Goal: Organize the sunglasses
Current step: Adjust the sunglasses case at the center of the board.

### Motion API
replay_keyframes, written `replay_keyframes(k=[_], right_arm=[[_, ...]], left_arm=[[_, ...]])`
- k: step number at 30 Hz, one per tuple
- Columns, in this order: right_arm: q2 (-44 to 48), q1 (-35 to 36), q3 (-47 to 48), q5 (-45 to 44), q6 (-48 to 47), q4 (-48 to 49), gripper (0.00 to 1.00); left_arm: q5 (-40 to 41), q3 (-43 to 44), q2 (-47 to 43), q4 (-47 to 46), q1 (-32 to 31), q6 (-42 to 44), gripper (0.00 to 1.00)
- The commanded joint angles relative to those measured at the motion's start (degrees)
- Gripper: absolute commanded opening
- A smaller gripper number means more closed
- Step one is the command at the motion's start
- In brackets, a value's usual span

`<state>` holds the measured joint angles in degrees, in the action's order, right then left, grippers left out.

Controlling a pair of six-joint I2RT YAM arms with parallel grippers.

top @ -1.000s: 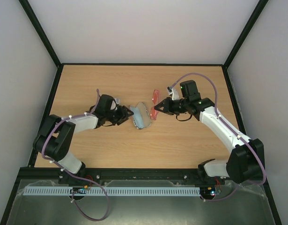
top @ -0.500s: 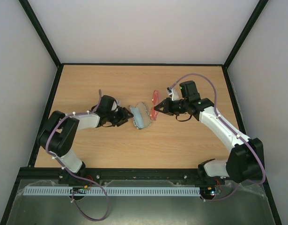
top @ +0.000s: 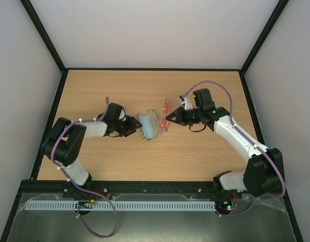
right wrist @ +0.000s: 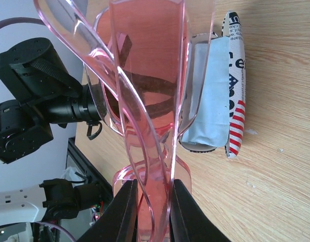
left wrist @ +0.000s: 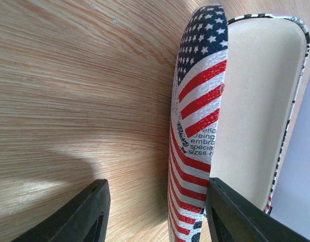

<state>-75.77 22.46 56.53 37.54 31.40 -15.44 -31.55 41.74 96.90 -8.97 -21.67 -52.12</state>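
The sunglasses point(right wrist: 149, 75), translucent red-orange and folded, hang above the table with my right gripper point(right wrist: 152, 189) shut on them. From above, the sunglasses point(top: 167, 108) and that gripper point(top: 170, 121) are just right of the open flag-print case point(top: 156, 121). A light blue cloth point(right wrist: 215, 91) lies inside the case point(right wrist: 236, 101). My left gripper point(left wrist: 157, 184) stands open astride the case's flag-print wall point(left wrist: 200, 101). One finger is against the cream inside and the other is apart over the table. In the top view this gripper point(top: 134, 126) is at the case's left side.
The wooden table point(top: 195, 156) is ringed by a black frame with white walls behind. My left arm point(right wrist: 39, 101) shows beyond the sunglasses in the right wrist view. Purple cables loop off both arms.
The case has shifted slightly left and turned a little with the left gripper at its wall. The right gripper and the sunglasses have barely moved.
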Motion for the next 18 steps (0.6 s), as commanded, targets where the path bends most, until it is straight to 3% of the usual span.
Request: replay_keyframes(k=[1, 15, 18], right_arm=[[-0.6, -0.2, -0.9, 1.8, 0.2, 0.6, 0.04], [-0.5, -0.2, -1.4, 2.1, 0.4, 1.2, 0.04], [-0.4, -0.2, -1.6, 2.0, 0.4, 1.4, 0.04]], left_arm=[[-0.7, 0.3, -0.7, 0.5, 0.3, 0.2, 0.55], [-3.4, 2.3, -6.6, -0.4, 0.3, -3.4, 0.52], [-3.4, 3.3, -7.5, -0.7, -0.3, -4.5, 0.44]])
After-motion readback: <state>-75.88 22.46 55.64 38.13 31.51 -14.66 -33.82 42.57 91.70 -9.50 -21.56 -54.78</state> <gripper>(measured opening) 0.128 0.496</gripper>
